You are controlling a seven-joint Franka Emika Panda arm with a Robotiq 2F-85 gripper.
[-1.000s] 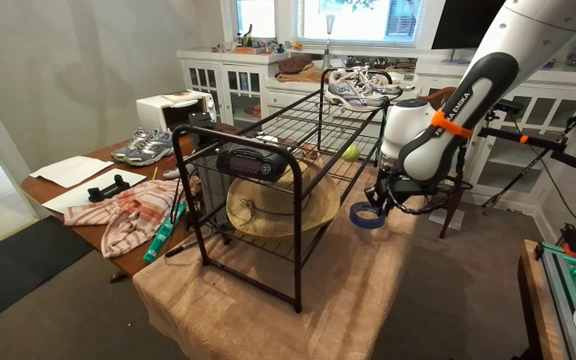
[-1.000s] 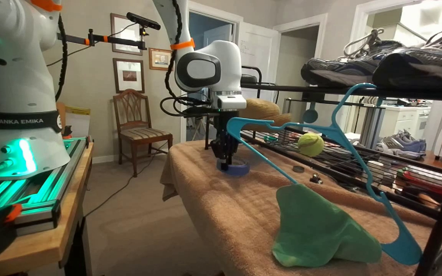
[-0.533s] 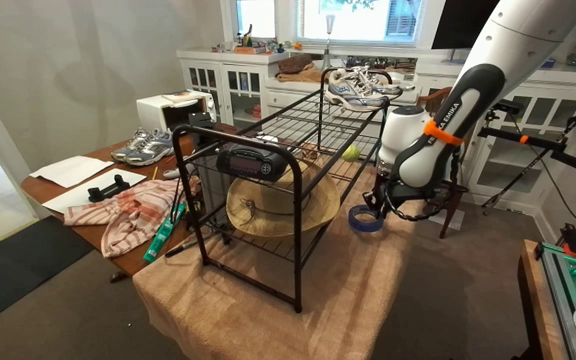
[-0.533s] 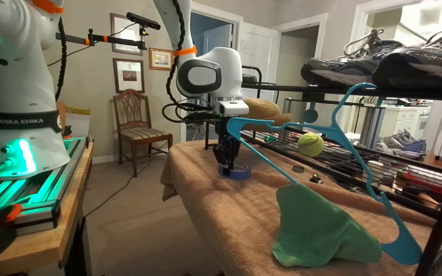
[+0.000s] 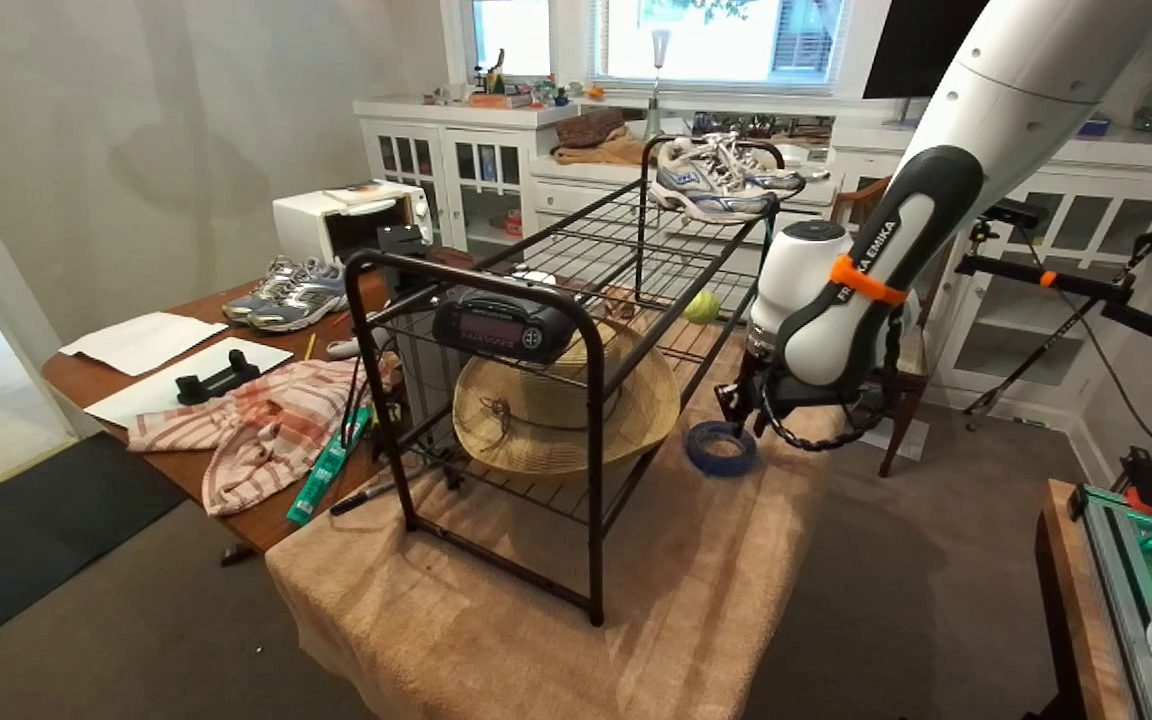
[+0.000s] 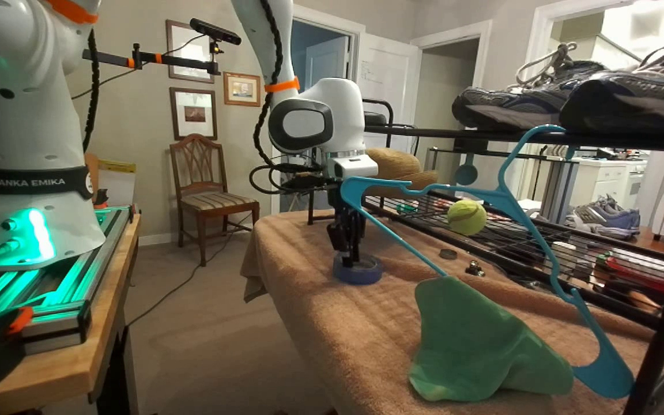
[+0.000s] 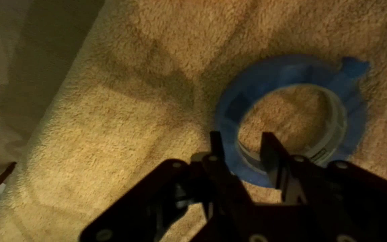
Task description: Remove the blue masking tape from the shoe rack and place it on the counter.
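Observation:
The blue masking tape (image 5: 719, 466) is a ring lying flat, beside the black wire shoe rack (image 5: 596, 480) and not on it. It also shows in an exterior view (image 6: 361, 276) and in the wrist view (image 7: 274, 74). My gripper (image 7: 240, 134) is above it, jaws pointing down and apart, with one finger outside the ring and one inside its hole. A gap shows between the inner finger and the ring wall. The gripper (image 6: 349, 260) reaches the tape's near side. The counter (image 5: 676, 640) is the broad surface under a tan towel; the tape appears at towel level.
The rack holds a clock radio (image 5: 501, 325), a straw hat (image 5: 536, 450) and shoes (image 5: 711, 190). A tennis ball (image 6: 467, 217) is at its lower shelf. A blue hanger (image 6: 606, 372) hangs from the rack with a green cloth (image 6: 476, 340) beside it, near the arm.
The gripper and the tape have moved together, downward in both exterior views and slightly along the towel. The rack and its items have not moved.

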